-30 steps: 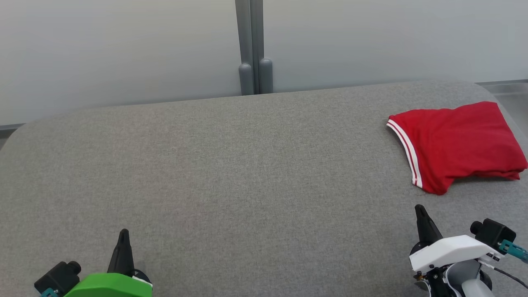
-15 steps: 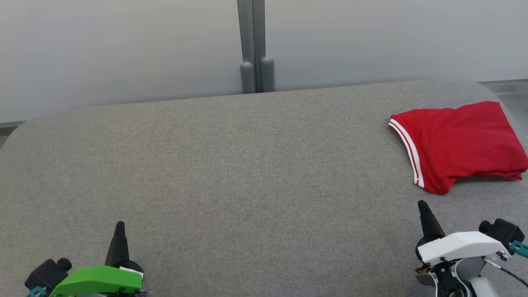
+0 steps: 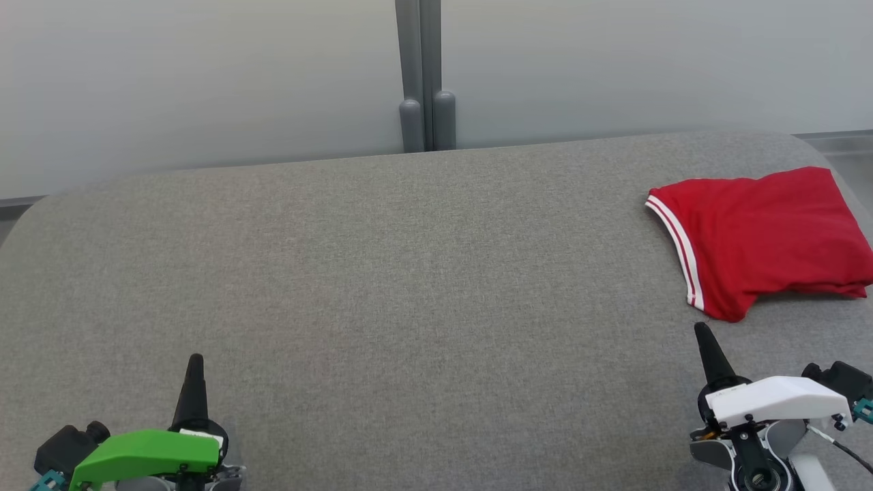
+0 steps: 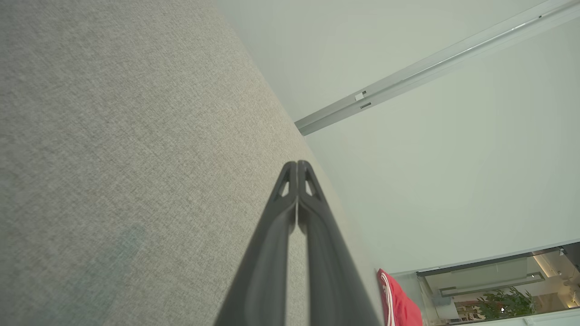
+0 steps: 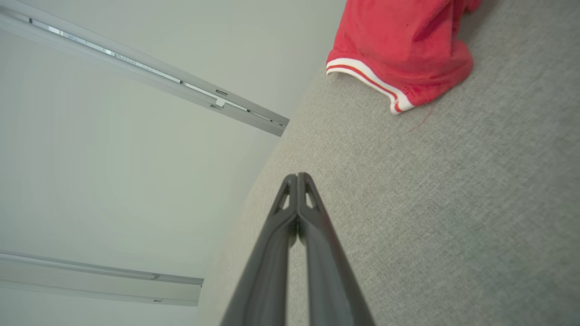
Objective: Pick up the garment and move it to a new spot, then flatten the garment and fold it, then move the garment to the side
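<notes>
The garment (image 3: 757, 239) is a red top with a red-and-white striped hem, folded into a compact bundle at the far right of the grey table (image 3: 409, 273). It also shows in the right wrist view, garment (image 5: 403, 50), and as a sliver in the left wrist view, garment (image 4: 398, 303). My right gripper (image 3: 702, 331) is shut and empty, just in front of the garment's near corner, not touching it. My left gripper (image 3: 195, 360) is shut and empty at the lower left, far from the garment. Both wrist views show the finger pairs pressed together, left gripper (image 4: 297, 164), right gripper (image 5: 297, 175).
A pale wall with a grey vertical post (image 3: 424, 75) runs behind the table's far edge. The table's rounded right corner lies just past the garment. A wide stretch of grey cloth surface separates the two grippers.
Both grippers have reached a little further forward, the right one closing in on the garment's near corner. The garment has not moved; the camera drifted slightly.
</notes>
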